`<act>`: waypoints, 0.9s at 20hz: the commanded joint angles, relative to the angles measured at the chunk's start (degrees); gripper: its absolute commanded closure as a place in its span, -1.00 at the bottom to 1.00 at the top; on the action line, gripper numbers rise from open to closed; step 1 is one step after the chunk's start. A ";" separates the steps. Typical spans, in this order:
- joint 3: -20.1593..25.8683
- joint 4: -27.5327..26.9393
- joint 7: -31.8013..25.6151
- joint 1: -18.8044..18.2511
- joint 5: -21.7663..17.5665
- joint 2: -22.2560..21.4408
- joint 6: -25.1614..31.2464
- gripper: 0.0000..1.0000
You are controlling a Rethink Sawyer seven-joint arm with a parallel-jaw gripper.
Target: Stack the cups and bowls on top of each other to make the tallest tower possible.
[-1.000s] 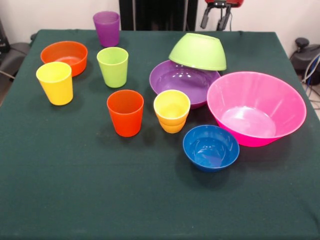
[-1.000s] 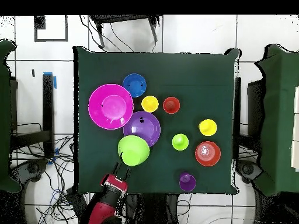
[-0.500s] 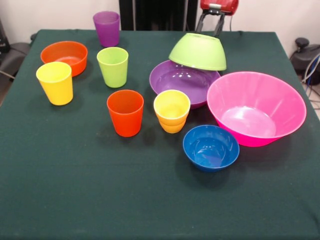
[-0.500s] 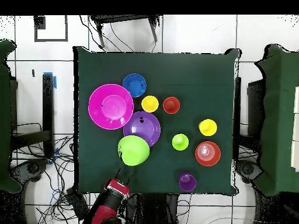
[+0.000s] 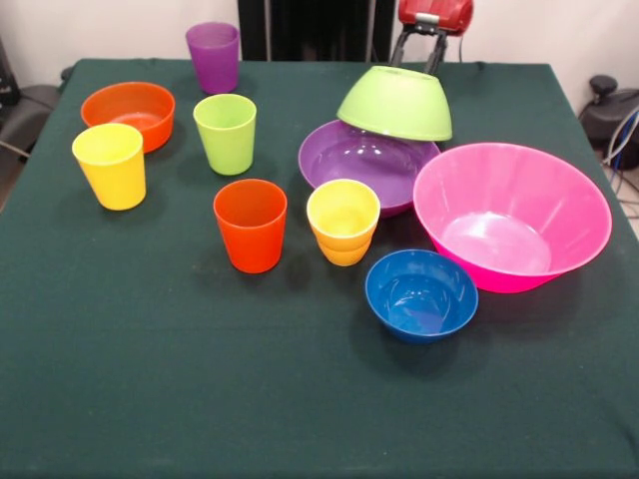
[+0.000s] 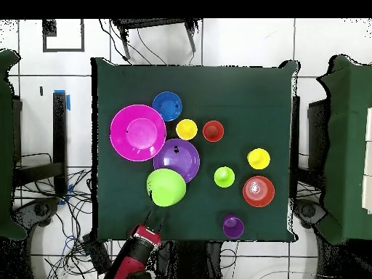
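- Hand (image 5: 417,55) first: it hangs at the far edge of the bench (image 5: 200,399), just behind the lime green bowl (image 5: 394,103), its two fingers (image 5: 401,48) spread apart with nothing between them. From above it sits just off that bowl's rim; whether it touches the bowl, I cannot tell.
- Nearest the camera, the blue bowl (image 5: 420,294) stands alone and upright, with nothing stacked in or on it.
- Just beside it, the big pink bowl (image 5: 511,215) is upright and empty. My read: that's the natural base, and it's unused.
- Middle of the bench: a yellow cup (image 5: 342,208) looks to be seated in a yellow-orange cup (image 5: 344,251), a small nest of two.
- The orange-red cup (image 5: 250,225), another yellow cup (image 5: 109,165) and the lime green cup (image 5: 225,133) each stand singly, well apart.
- Further back, the purple bowl (image 5: 359,160) is upright, and the lime green bowl lies upside down and tilted on its far rim. That's a two-piece stack, though a crooked one.
- At the far side, the orange bowl (image 5: 128,110) and the purple cup (image 5: 213,55) are on their own.
- Verdict: early days. Two small pairings at most, no real tower, and most pieces are left to place.
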 commanded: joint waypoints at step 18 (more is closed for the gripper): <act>5.19 -11.82 0.12 -1.70 4.68 8.32 -3.01 -1.00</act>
